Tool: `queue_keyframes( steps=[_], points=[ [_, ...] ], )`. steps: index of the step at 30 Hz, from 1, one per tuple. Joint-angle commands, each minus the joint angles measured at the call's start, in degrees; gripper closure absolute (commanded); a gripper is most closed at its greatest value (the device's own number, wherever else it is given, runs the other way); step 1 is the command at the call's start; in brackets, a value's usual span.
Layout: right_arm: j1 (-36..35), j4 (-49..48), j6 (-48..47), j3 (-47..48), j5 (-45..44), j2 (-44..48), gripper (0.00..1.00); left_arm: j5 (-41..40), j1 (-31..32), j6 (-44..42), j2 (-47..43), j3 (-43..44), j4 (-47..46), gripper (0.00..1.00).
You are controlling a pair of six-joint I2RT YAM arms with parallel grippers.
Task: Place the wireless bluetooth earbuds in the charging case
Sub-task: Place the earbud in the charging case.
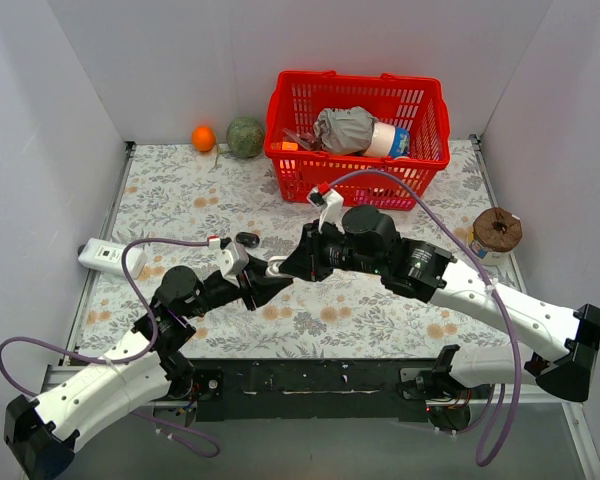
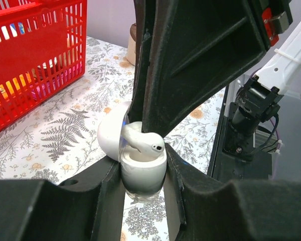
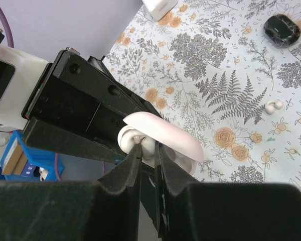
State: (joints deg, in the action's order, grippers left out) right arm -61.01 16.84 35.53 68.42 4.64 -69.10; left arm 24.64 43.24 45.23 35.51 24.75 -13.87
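Note:
My left gripper (image 2: 143, 168) is shut on the white charging case (image 2: 142, 175), which it holds upright above the table with its lid (image 2: 109, 138) swung open. A white earbud (image 2: 146, 143) lies tilted in the case's mouth, its tip poking over the rim. My right gripper (image 3: 148, 150) comes in from the right, jaws shut on that earbud (image 3: 151, 144) just under the open lid (image 3: 165, 135). From above, both grippers meet at the case (image 1: 277, 266) near the table's middle. A second white earbud (image 3: 273, 106) lies loose on the floral cloth.
A black oval pebble-like case (image 1: 246, 239) lies just behind the grippers. A white box (image 1: 105, 256) sits at the left edge. A red basket (image 1: 435, 150) of items stands at the back, with an orange (image 1: 203, 137) and a green ball (image 1: 245, 137) beside it. A brown-topped can (image 1: 497, 235) stands at right.

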Motion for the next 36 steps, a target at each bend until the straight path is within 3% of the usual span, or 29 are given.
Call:
queue_keyframes(
  steps=[1, 16, 21, 29, 36],
  points=[
    [-0.25, -6.82, -1.51, -1.89, -4.47, 3.09, 0.99, 1.28, 0.7, 0.91, 0.35, 1.09, -4.33, 1.0],
    [-5.25, -14.46, -2.48, -8.3, -19.75, 8.19, 0.99, -2.49, 0.7, 3.37, 3.08, 1.17, -7.4, 1.0],
    [-6.57, -15.61, -2.92, -8.3, -20.9, 8.19, 0.99, -3.99, 0.7, 3.37, 3.34, 1.26, -7.75, 1.0],
    [-6.66, -13.94, -3.89, -10.14, -22.66, 12.05, 0.99, -14.17, 0.7, 3.81, 1.24, -0.23, -5.38, 1.0],
    [-6.31, -11.13, -3.63, -14.1, -28.11, 16.72, 0.99, -18.05, 0.7, 3.98, 0.09, -1.46, -5.38, 1.0]
  ],
)
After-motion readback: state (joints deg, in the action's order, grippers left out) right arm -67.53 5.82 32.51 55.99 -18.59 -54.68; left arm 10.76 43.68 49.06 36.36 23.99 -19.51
